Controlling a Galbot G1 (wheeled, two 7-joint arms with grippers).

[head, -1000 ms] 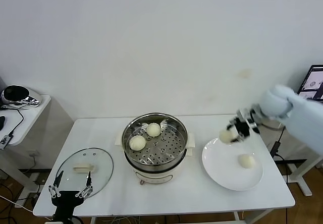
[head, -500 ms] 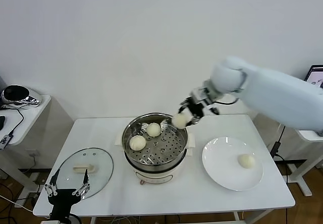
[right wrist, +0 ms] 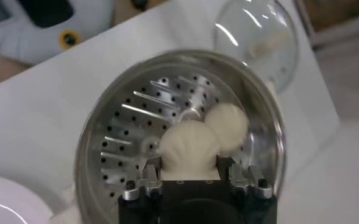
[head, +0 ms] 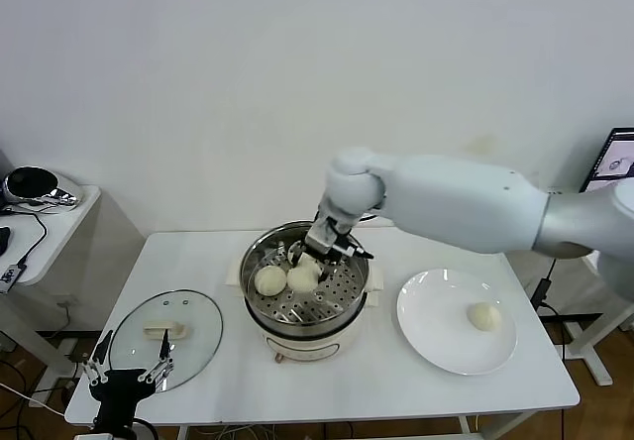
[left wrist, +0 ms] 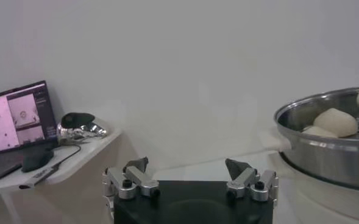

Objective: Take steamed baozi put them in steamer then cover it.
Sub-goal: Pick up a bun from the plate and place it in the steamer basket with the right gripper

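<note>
Head view: right gripper (head: 315, 259) pinches one of three steamer (head: 347, 306) baozi (head: 303, 275).

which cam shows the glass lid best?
Head view: the whole lid lies flat on the table, left of the steamer, handle visible. Right wrist view catches it only partly, beyond the pot rim. Left wrist view doesn't show it.

place: lab/office | evidence: bare white wall (head: 198, 83), white table (head: 396, 381), laptop (left wrist: 17, 119), loose cables (head: 25, 227)
</note>
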